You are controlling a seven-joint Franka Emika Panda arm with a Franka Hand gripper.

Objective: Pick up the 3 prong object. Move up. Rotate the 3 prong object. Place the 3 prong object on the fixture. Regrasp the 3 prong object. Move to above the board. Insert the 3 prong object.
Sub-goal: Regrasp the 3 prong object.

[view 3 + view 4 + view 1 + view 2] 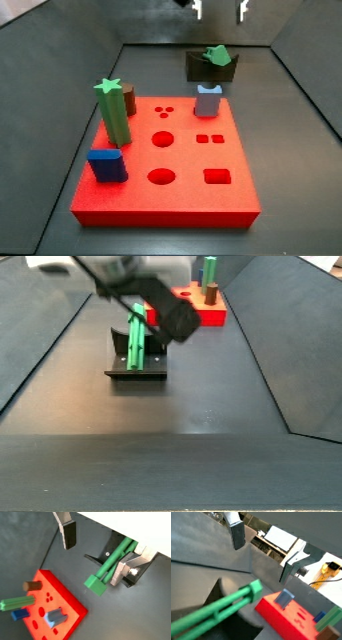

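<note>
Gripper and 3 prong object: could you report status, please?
Gripper open above the fixture. 3 prong object leaning on fixture, unheld. Nothing obstructing.

I saw the dark grey floor (294,150) carrying the red board (167,195) in a side view; the fixture (136,364) stood directly on it, apart from the board; the gripper (221,10) hung above the fixture, jaws apart.

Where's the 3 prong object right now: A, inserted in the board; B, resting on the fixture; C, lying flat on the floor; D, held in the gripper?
B: the 3 prong object leans on the fixture, with the gripper open above it, fingers apart.
</note>
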